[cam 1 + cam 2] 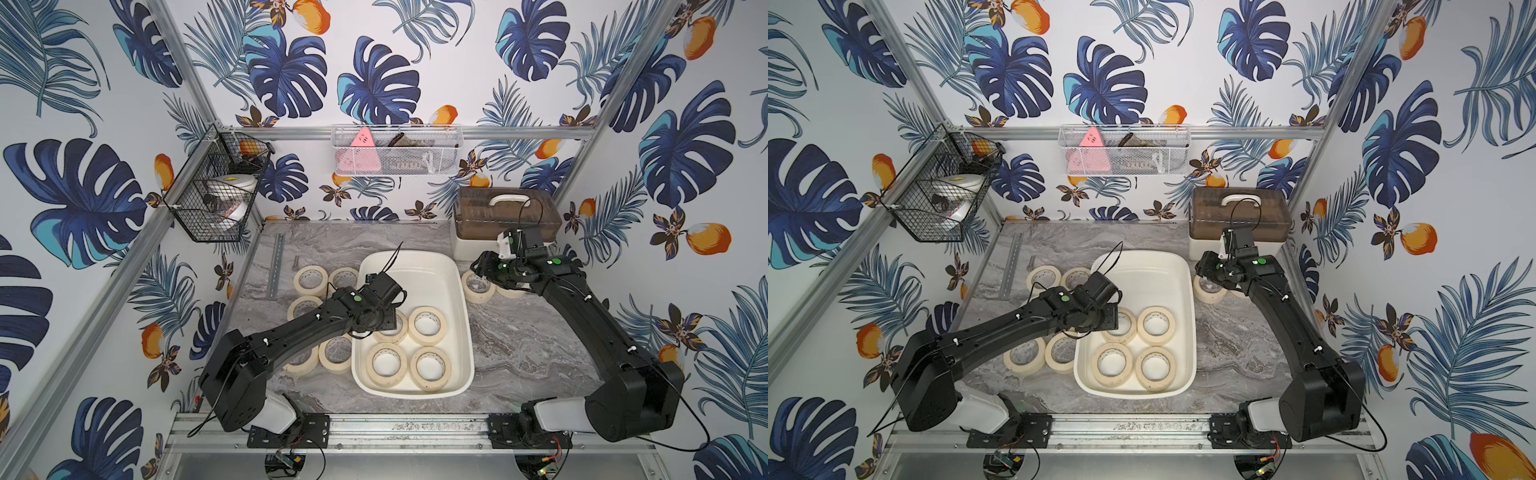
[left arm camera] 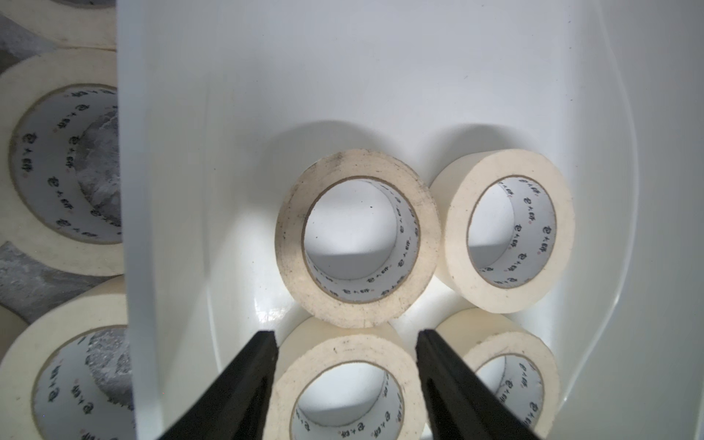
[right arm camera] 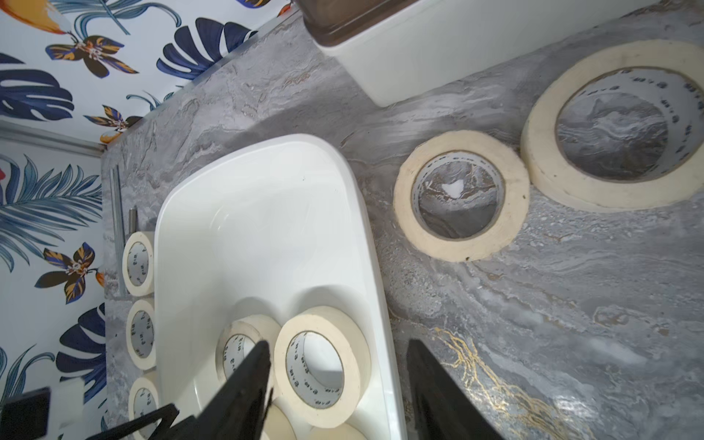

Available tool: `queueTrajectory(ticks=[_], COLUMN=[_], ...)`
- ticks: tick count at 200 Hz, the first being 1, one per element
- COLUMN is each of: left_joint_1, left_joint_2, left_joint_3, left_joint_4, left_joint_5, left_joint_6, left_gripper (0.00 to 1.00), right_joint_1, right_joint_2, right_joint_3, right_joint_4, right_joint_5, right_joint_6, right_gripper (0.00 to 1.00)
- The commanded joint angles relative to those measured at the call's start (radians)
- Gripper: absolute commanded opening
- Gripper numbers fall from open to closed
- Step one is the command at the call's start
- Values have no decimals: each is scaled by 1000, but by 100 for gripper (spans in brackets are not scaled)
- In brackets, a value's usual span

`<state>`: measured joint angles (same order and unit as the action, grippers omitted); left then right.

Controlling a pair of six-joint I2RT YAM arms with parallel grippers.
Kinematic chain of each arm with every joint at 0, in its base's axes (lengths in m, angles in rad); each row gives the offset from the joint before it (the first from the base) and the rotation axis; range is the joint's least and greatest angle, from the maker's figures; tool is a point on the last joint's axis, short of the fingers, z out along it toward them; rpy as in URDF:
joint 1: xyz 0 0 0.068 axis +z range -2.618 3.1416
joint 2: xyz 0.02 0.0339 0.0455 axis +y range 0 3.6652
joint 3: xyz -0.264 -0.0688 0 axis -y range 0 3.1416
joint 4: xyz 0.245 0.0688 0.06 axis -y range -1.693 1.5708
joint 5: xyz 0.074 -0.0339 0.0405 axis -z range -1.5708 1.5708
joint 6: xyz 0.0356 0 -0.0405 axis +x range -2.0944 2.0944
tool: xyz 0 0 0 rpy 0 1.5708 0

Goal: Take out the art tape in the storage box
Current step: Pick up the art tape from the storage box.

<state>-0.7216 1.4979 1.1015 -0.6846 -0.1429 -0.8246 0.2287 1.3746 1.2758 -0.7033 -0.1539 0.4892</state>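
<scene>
Nearest the arm bases, four rolls of art tape (image 1: 430,386) sit in the storage box (image 1: 411,274), at its near end. Left gripper (image 2: 344,335) is over one, jaws half-spread either side of it; contact can't tell. Further out the box is bare, with other rolls on the table (image 1: 519,332) both sides. Right gripper (image 3: 338,342) has jaws apart, empty. Roughly two-thirds done, I'd say.
</scene>
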Motion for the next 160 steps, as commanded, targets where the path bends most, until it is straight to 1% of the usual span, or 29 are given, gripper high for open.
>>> queueTrajectory(ticks=[1, 30, 106, 144, 160], left_joint_1=[-1, -1, 0, 3, 6], left_joint_2=[23, 51, 118, 162, 180], left_joint_3=[-16, -45, -96, -98, -101], left_joint_4=[19, 37, 125, 165, 182], left_joint_5=[-51, -67, -95, -96, -92], left_joint_6=[-37, -59, -81, -79, -79], left_gripper=[67, 65, 54, 53, 50], right_joint_1=[29, 61, 87, 94, 96], right_joint_2=[-25, -49, -68, -73, -75], right_joint_3=[-8, -25, -49, -58, -62], right_joint_4=[-32, -36, -46, -44, -42], right_joint_5=[14, 19, 22, 22, 24], right_joint_6=[26, 37, 47, 50, 48], right_gripper=[60, 60, 60, 60, 60])
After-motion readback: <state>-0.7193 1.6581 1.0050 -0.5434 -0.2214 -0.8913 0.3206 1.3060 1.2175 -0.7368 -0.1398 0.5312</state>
